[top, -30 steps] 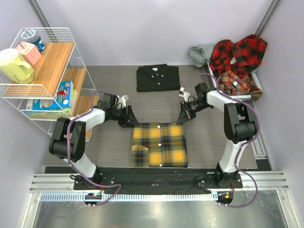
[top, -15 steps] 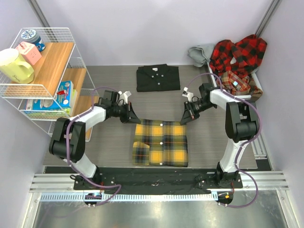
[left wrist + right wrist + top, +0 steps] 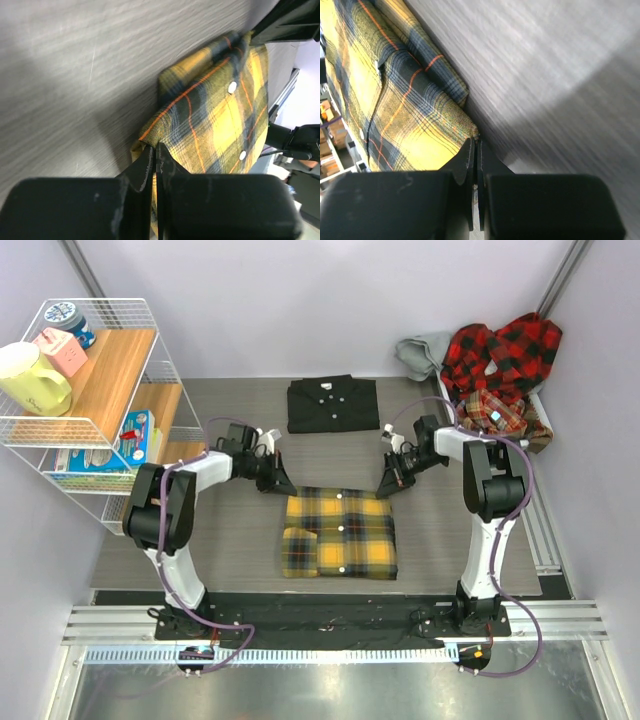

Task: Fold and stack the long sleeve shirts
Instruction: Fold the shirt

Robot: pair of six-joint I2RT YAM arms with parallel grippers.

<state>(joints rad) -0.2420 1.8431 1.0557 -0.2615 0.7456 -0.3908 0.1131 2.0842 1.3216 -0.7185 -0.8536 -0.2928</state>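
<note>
The yellow-and-black plaid shirt (image 3: 340, 535) lies folded in the middle of the table, buttons up. My left gripper (image 3: 284, 488) is at its far left corner, and in the left wrist view the left gripper (image 3: 154, 146) is shut, pinching the cloth edge of the plaid shirt (image 3: 210, 115). At the far right corner my right gripper (image 3: 384, 489) is likewise shut; the right wrist view shows that gripper (image 3: 476, 142) nipping the corner of the plaid shirt (image 3: 405, 115). A folded black shirt (image 3: 333, 403) lies behind. Red-and-black plaid shirts (image 3: 500, 365) are heaped at the back right.
A wire shelf (image 3: 100, 390) with a pale mug (image 3: 30, 378), boxes and a tin stands along the left side. The red shirts sit in a white bin (image 3: 535, 410) at the right wall, with a grey cloth (image 3: 423, 352) beside it.
The left gripper closed on the shirt's far left corner. Both grippers shifted slightly toward the back, and the yellow shirt's near edge moved back with them.
</note>
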